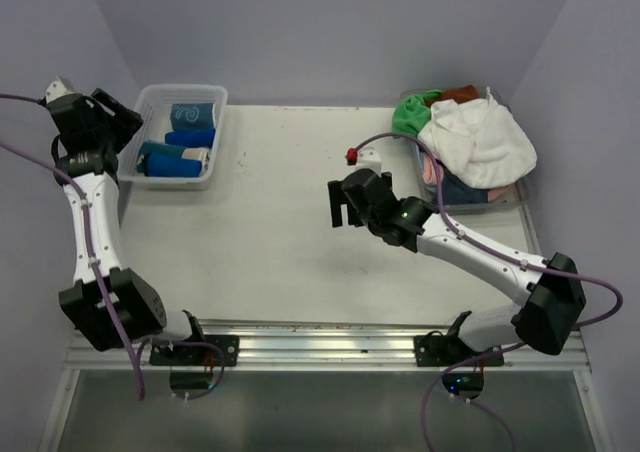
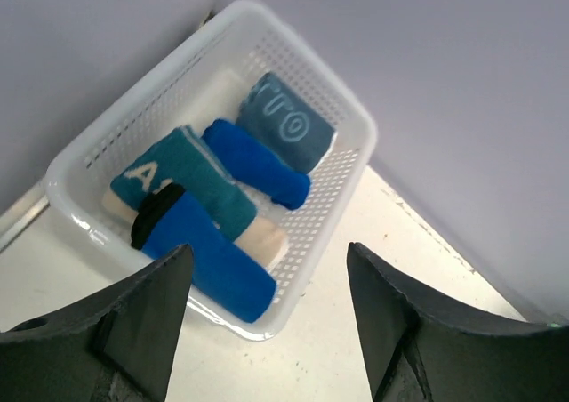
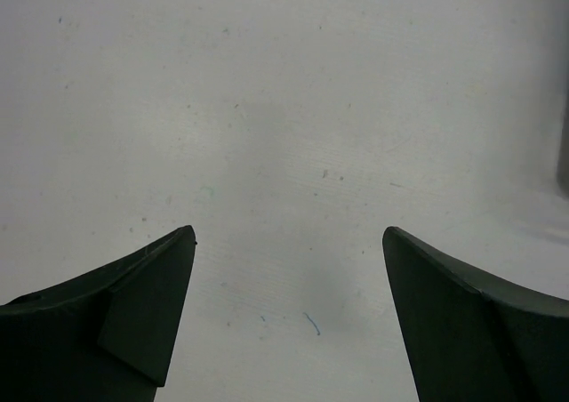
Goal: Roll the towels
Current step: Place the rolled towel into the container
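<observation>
The left gripper (image 2: 268, 253) stood spread wide, holding and touching nothing, poised above the near end of a white mesh basket (image 2: 142, 117). The right gripper (image 3: 289, 233) was likewise splayed fully apart and empty, with only bare surface between its fingers. Four rolled towels lay side by side in the basket: a teal one with white swirls (image 2: 289, 122), a royal blue one (image 2: 258, 164), a teal and beige one with white lettering (image 2: 191, 184) and a second royal blue one (image 2: 213, 264). Loose towels sat heaped at the far right corner, a white one (image 1: 480, 142) on top, a green one (image 1: 410, 112) behind it. The tabletop (image 1: 270, 232) was white and scuffed, enclosed by pale lilac walls. The left arm reached up along the left edge to the basket; the right arm stretched diagonally from its base toward the middle.
</observation>
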